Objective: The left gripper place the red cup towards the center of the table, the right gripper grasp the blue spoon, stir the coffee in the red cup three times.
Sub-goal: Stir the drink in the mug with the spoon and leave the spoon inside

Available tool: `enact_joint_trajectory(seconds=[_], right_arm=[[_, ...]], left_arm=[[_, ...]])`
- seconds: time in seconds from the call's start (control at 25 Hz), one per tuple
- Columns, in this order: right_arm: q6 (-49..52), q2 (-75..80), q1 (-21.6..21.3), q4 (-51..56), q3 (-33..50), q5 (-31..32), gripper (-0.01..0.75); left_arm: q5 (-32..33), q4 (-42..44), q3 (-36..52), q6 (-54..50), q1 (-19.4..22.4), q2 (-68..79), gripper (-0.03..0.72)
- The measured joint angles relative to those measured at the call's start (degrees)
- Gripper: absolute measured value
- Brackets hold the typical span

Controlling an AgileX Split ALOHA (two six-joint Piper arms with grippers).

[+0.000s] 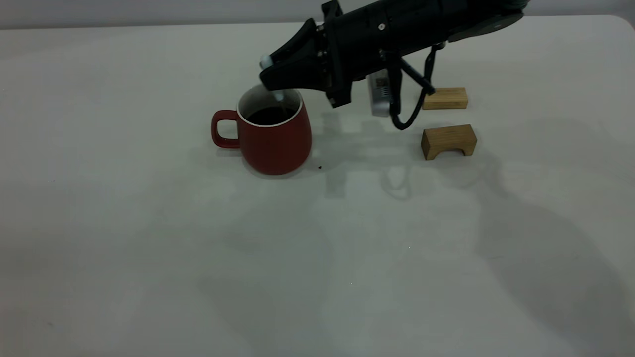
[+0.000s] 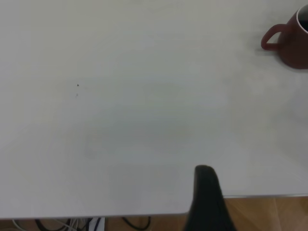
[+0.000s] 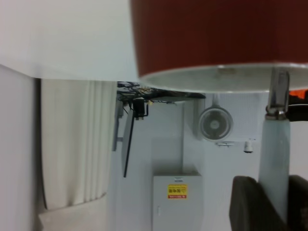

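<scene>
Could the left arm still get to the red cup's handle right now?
Probably yes. The red cup turns its handle toward the left side, bare table lies between, and the right gripper with the blue spoon works from the other side.

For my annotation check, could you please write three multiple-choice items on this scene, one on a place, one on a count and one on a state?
1. Where does the red cup stand?
A. on the table, left of the wooden blocks
B. on a block
C. at the table's right edge

2. How many wooden blocks are there?
A. one
B. two
C. four

3. What is the right gripper doing?
A. hanging open
B. gripping the cup's handle
C. holding the blue spoon in the cup

Answers: 1 A, the exterior view shows it there. 2 B, a second block lies behind. 3 C, the fingers clamp the handle, and the neck dips toward the coffee.
</scene>
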Motion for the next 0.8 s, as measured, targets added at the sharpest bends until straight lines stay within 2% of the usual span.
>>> enact_joint_trajectory(seconds=[0.2,0.32,0.52,0.68,0.8], right_arm=[[-12.9,0.0,1.5,4.4,0.0,0.3,0.148],[-15.5,0.0,1.0,4.9,0.0,0.4,0.148],[-7.2,0.0,-0.9,1.7,0.0,2.2,0.148],[-0.6,0.0,-0.2,0.6,0.0,2.7,0.148],[0.8,0.0,0.8,0.9,0.0,3.0,0.148]], left_arm=[[0.0,0.0,0.0,0.0,0.0,0.0,0.594],[0.0,0.0,0.0,0.0,0.0,0.0,0.594],[0.0,0.0,0.0,0.0,0.0,0.0,0.594],[0.0,0.0,0.0,0.0,0.0,0.0,0.594],[0.0,0.0,0.0,0.0,0.0,0.0,0.594]])
